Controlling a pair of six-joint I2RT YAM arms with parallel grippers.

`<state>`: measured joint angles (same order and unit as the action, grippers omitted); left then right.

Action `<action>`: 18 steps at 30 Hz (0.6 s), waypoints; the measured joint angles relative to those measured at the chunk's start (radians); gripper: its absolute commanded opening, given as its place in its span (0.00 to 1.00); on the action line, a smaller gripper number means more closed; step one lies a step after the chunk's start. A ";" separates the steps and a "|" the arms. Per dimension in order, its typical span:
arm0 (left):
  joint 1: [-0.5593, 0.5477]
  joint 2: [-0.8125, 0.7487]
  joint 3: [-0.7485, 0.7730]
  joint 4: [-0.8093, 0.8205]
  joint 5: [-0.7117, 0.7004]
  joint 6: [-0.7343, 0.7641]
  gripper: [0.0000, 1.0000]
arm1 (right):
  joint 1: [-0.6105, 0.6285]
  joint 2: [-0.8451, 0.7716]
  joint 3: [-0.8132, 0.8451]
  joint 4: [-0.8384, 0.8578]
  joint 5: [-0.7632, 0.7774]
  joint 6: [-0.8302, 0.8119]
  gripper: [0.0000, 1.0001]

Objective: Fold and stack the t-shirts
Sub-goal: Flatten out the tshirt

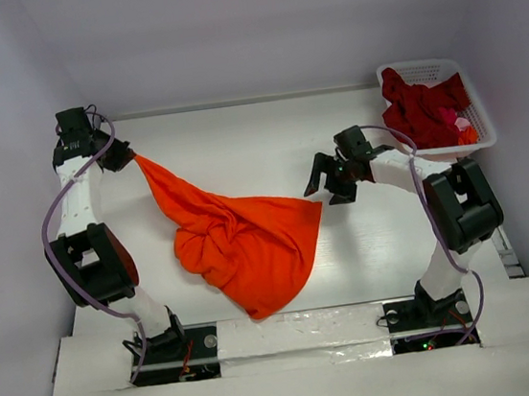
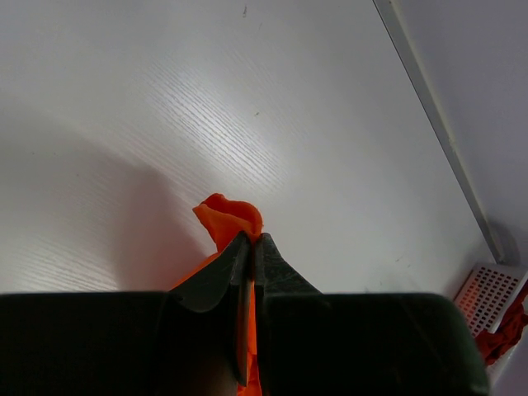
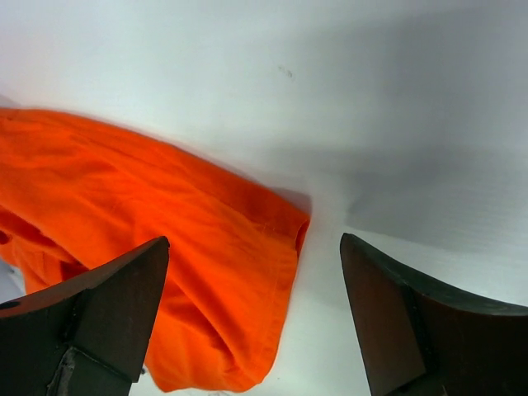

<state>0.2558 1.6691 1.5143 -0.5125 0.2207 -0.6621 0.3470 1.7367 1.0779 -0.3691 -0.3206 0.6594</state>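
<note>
A bright orange-red t-shirt (image 1: 241, 239) lies bunched across the middle of the table, one corner drawn up toward the far left. My left gripper (image 1: 129, 157) is shut on that corner; in the left wrist view the orange cloth (image 2: 229, 219) pokes out past the closed fingertips. My right gripper (image 1: 324, 183) hangs open just right of the shirt's right corner. In the right wrist view that corner (image 3: 247, 247) lies between the wide-apart fingers (image 3: 124, 305), nearer the right one. Dark crimson t-shirts (image 1: 423, 109) are heaped in the basket.
A white lattice basket (image 1: 442, 68) stands at the far right corner of the table, a bit of pink cloth (image 1: 463, 123) showing in it. Its corner (image 2: 493, 289) appears in the left wrist view. Grey walls enclose the table on three sides.
</note>
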 measured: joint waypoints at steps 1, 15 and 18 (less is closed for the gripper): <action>0.000 0.000 0.000 0.000 0.001 0.000 0.00 | 0.000 0.007 0.007 -0.001 0.008 -0.006 0.89; 0.000 0.000 0.000 0.000 0.012 0.000 0.00 | -0.001 0.054 0.025 0.013 0.037 -0.048 0.87; 0.000 0.000 0.000 0.000 0.012 0.000 0.00 | -0.001 0.059 0.024 0.030 0.021 -0.051 0.86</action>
<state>0.2558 1.6691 1.5143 -0.5125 0.2329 -0.6621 0.3462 1.7958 1.1023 -0.3393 -0.2996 0.6086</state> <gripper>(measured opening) 0.007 0.871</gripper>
